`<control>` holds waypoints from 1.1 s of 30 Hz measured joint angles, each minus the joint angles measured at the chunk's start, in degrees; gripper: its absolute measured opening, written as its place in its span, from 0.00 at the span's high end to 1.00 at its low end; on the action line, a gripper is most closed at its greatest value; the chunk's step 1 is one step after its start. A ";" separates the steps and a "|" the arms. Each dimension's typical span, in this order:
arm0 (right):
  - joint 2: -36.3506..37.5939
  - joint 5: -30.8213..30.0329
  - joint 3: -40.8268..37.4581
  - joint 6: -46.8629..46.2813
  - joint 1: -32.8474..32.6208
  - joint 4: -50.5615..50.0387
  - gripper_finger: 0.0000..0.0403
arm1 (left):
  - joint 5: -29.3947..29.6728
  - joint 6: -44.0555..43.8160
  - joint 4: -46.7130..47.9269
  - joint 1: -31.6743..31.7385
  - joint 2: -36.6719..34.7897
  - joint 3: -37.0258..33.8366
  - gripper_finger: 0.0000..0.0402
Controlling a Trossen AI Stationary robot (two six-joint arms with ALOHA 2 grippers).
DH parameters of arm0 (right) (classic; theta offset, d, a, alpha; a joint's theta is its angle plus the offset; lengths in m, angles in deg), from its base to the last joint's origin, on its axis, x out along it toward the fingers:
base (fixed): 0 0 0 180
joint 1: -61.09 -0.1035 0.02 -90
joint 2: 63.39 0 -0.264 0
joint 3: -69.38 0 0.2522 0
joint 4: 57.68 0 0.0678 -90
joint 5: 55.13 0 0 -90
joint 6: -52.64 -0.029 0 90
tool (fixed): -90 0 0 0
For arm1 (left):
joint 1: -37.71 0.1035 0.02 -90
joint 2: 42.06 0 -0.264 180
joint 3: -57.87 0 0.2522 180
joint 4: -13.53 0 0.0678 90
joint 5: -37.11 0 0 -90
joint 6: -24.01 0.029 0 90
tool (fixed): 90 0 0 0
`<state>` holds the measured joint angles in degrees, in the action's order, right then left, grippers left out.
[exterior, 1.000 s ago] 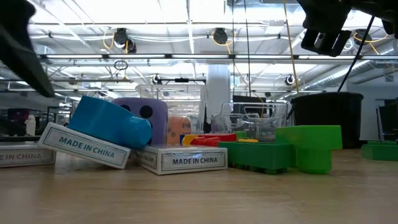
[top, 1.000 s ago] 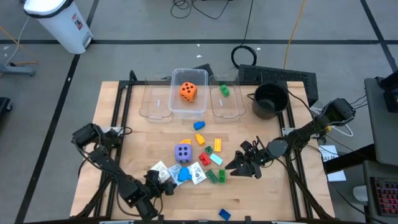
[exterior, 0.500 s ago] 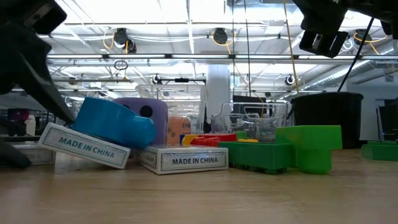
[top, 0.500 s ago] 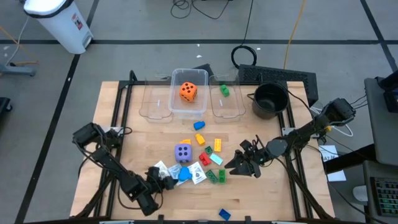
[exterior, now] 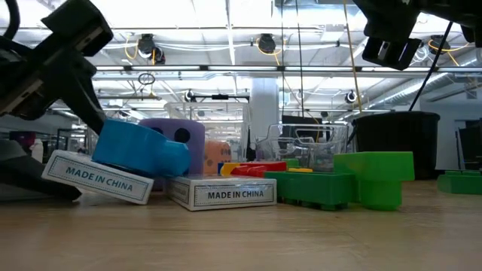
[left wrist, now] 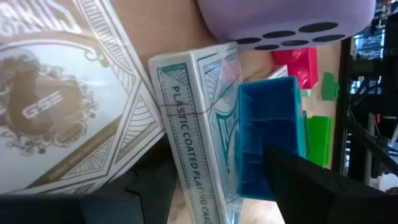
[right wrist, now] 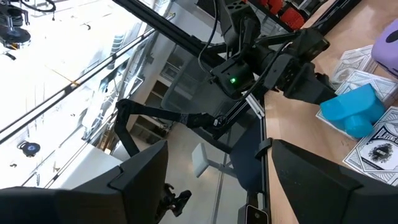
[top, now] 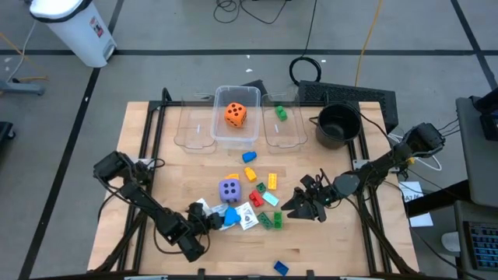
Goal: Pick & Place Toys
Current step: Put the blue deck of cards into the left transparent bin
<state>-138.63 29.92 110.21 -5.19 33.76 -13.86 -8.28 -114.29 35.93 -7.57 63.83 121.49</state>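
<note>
Near the table's front, a blue brick (top: 231, 218) rests on a tilted white card box (exterior: 98, 179), beside a second card box (exterior: 218, 193) and another (left wrist: 50, 106). My left gripper (left wrist: 224, 193) is open, its fingers on either side of the tilted box and the brick. A purple die (top: 229, 190) stands just beyond them. Small red, green, yellow and blue bricks (top: 264, 194) lie scattered at mid-table. My right gripper (top: 294, 207) hovers open above them, holding nothing. An orange die (top: 236, 114) sits in the middle bin. My left gripper comes slanting down from the table's near left, its fingers along the two sides of the card box's near end (left wrist: 186, 186) and the blue brick (left wrist: 267, 143) on it. One finger (exterior: 45, 188) lies at table level by the box's end; whether it touches, I cannot tell.
Three clear bins (top: 194, 128) stand in a row at the far side; the right one holds a green brick (top: 281, 113). A black pot (top: 338, 124) stands at the far right. A lone blue brick (top: 281, 267) lies by the near edge. Green bricks (exterior: 361, 181) lie right of the card boxes.
My left gripper has moved down and toward the table's right, closing in on the card box under the blue brick, its fingers staying apart. That box has settled a little flatter and the brick on it has shifted slightly.
</note>
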 joint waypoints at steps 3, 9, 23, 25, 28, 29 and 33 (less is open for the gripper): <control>0.00 -0.02 0.00 0.00 0.00 0.00 0.31 | -1.94 0.76 -0.06 0.47 0.00 0.00 0.47; 0.00 -1.27 0.00 0.02 -0.02 0.00 0.31 | -1.98 1.27 -0.23 0.70 -0.02 -0.05 0.71; 0.02 -1.07 0.02 0.80 0.00 -0.19 0.31 | -3.17 11.35 -5.22 0.09 -4.25 0.13 0.78; 0.02 -1.07 0.02 1.52 0.00 -0.11 0.31 | -2.52 15.37 -3.88 0.20 -7.50 0.17 0.78; 0.02 -1.05 0.04 2.24 0.04 -0.18 0.31 | -0.68 22.98 -3.38 0.86 -12.59 0.20 0.78; 0.02 -1.03 0.04 2.61 0.15 -0.01 0.31 | 0.09 25.79 -3.10 1.04 -14.52 0.20 0.78; 0.02 -1.12 0.04 3.25 0.71 0.67 0.31 | 5.40 39.69 -4.63 1.90 -23.02 0.26 0.77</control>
<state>-138.61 28.80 110.25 -1.94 34.47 -13.18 -2.88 -74.60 31.31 -5.67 40.81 121.75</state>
